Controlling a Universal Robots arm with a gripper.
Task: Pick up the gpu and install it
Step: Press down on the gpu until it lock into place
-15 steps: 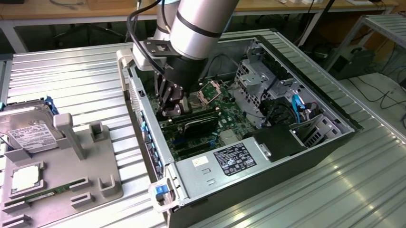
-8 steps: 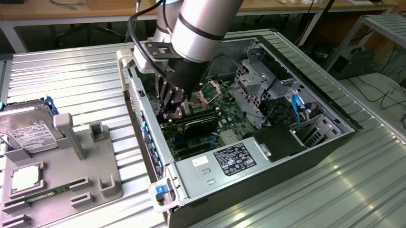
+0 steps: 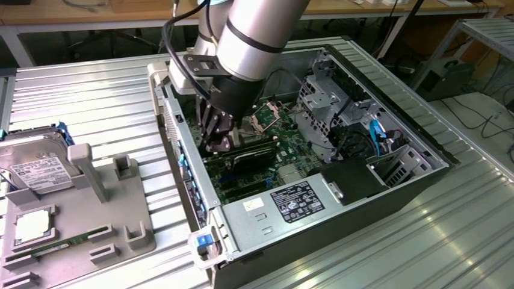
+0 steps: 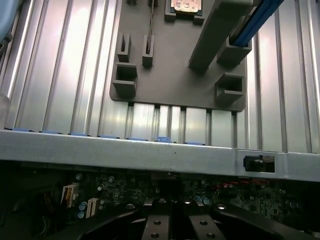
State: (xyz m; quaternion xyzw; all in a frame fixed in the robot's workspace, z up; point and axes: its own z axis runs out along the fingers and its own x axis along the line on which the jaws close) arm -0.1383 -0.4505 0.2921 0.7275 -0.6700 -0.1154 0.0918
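Ribbed metal table point(image 3: 96, 96) under open computer case point(image 3: 418, 180)

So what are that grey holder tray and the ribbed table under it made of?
The holder tray looks like matte grey plastic, possibly 3D-printed: dull, no glare, chunky moulded slots. The ribbed table seems to be bare aluminium: silvery, with bright streaky reflections along its grooves.

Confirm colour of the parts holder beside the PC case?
Plain grey, best in the wrist view: parts holder, on the ribbed metal table.
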